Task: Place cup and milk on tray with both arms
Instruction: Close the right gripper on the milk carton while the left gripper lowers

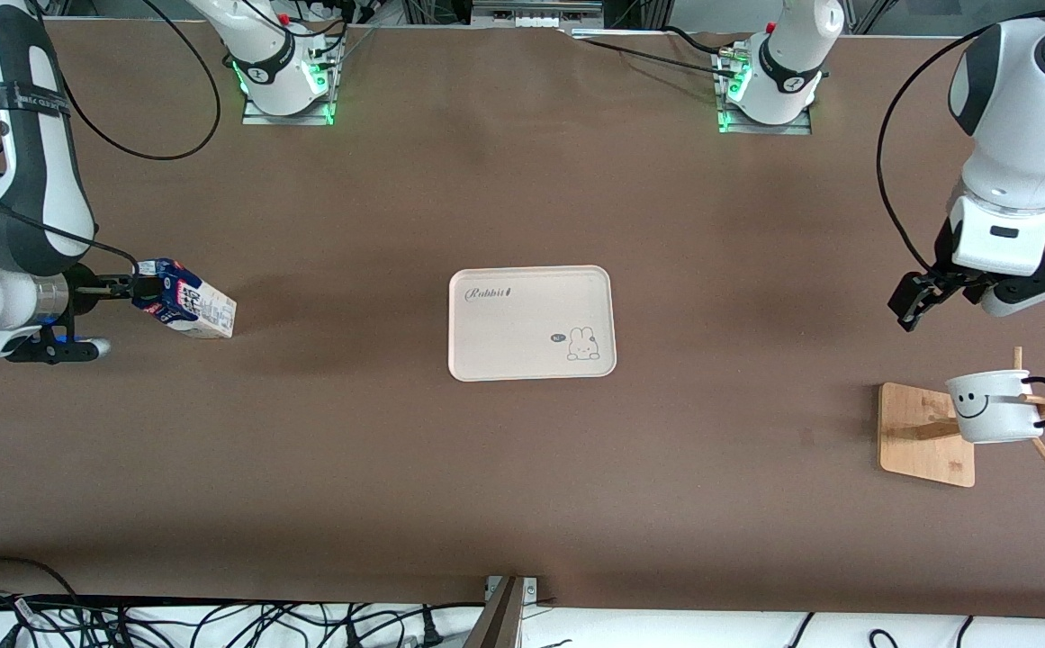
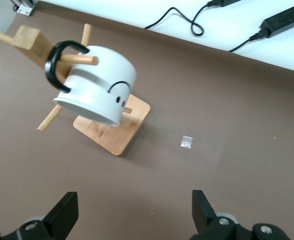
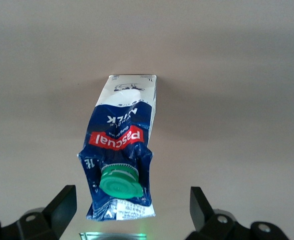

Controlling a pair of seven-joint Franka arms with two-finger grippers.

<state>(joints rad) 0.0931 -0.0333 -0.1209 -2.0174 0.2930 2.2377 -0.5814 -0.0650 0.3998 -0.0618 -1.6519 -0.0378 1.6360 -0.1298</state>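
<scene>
Right gripper [image 1: 130, 288]: at the right arm's end of the table, well above the surface, pointing toward the tray; fingers [image 3: 61, 205] spread wide in the right wrist view, one on each side of the milk's cap end, gaps visible on both sides. No contact with the carton confirmed from the wrist view; in the front view the tip reaches the carton's top edge.

Milk [image 1: 187, 309]: directly ahead of the right gripper, standing upright on the table; green cap [image 3: 119, 182] facing the right wrist camera; well apart from the tray.

Left gripper [image 1: 923, 301]: in the air at the left arm's end of the table, over bare table just beside the wooden rack; fingers [image 2: 64, 212] spread wide, nothing between them.

Cup [image 1: 995, 407]: hung on a peg of the wooden rack [image 1: 925, 434], tilted, smiley face visible, black handle [image 2: 56, 67] looped over the peg; below and ahead of the left gripper, not touching it.

Tray [image 1: 522, 360]: flat at mid-table, between the two grippers, well apart from both; nothing on it.

Small scrap [image 2: 187, 142]: pale square on the table near the rack base, ahead of the left gripper.
</scene>
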